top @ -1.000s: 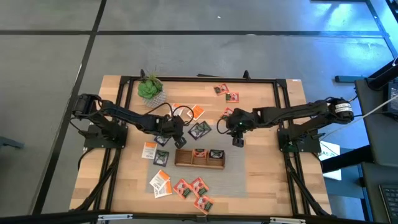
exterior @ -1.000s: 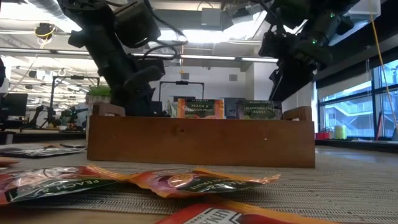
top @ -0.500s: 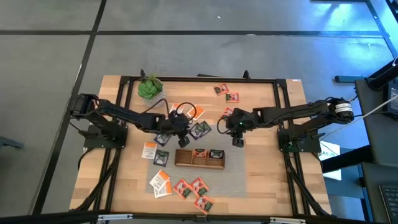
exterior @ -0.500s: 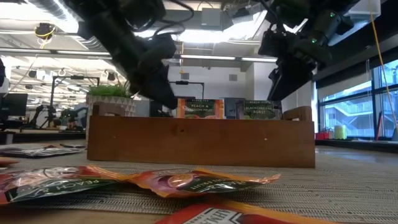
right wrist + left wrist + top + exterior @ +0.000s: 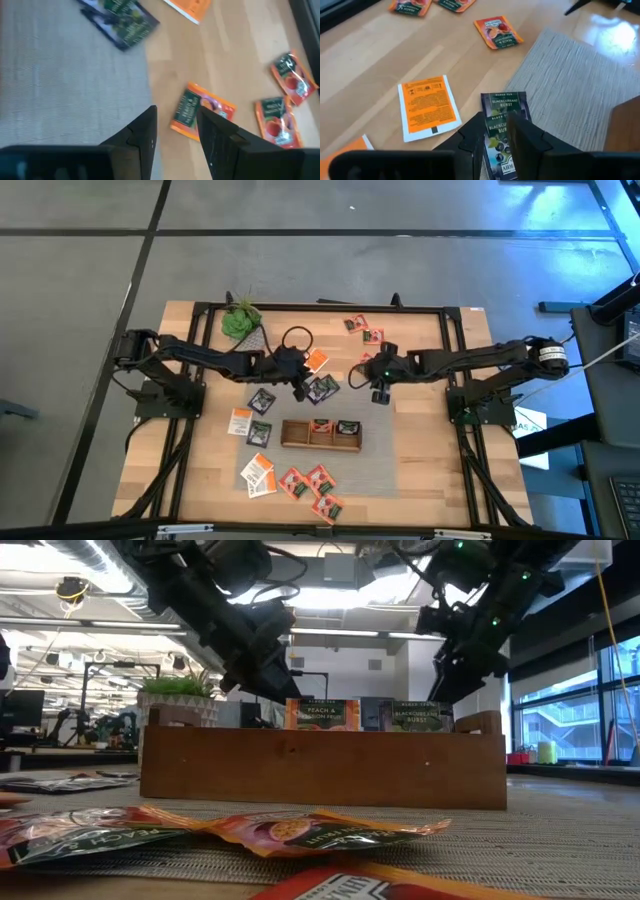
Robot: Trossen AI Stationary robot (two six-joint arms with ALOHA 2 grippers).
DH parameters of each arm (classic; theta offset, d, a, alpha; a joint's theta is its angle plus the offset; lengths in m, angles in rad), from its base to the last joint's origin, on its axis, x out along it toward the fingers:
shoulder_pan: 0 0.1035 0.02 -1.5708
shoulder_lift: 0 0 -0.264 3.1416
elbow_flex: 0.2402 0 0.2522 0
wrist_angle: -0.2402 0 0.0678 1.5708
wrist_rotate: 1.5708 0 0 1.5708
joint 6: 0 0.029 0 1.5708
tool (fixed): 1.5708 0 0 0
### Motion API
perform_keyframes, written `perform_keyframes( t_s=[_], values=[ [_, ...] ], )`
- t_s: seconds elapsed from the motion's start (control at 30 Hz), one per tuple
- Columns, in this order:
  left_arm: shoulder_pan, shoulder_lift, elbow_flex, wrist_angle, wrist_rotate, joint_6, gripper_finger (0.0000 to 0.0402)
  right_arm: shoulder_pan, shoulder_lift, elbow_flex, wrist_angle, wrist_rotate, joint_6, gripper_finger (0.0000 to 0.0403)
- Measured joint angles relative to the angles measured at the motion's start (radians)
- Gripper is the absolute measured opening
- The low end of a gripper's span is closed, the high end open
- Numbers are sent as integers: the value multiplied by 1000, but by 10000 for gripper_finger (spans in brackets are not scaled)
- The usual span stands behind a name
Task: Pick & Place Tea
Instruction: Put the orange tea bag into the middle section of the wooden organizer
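From above, the left gripper (image 5: 301, 390) hangs over two dark blackcurrant sachets (image 5: 320, 389), just beyond the wooden tray (image 5: 320, 443); the right gripper (image 5: 379, 393) waits nearby.

At table height, peach and blackcurrant sachets stand in the tray.

Left wrist: fingers (image 5: 526, 141) slightly spread, empty, above the blackcurrant sachets; an orange sachet (image 5: 427, 106) lies beside.

Right wrist: fingers (image 5: 216, 134) parted, empty, above a red-orange sachet (image 5: 200, 113).
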Motion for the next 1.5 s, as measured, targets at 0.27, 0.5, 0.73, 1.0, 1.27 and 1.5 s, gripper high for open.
perform_keyframes(
  t_s=[0.27,0.5,0.73,1.0,1.27,1.5],
  values=[
    [15,5,0,3,11,17,78,-78,91,-59,79,-3,-90,142],
    [14,5,0,2,11,26,80,-138,195,-67,176,-36,-105,142],
    [14,5,0,-2,11,26,81,-176,244,-67,203,-154,-91,142],
    [14,5,0,-3,8,26,79,-189,318,-59,205,-156,-73,142],
    [14,5,0,-3,8,26,81,-189,327,-59,201,-159,-24,103],
    [14,5,0,-3,8,26,77,-188,327,-60,198,-168,-24,34]
  ],
)
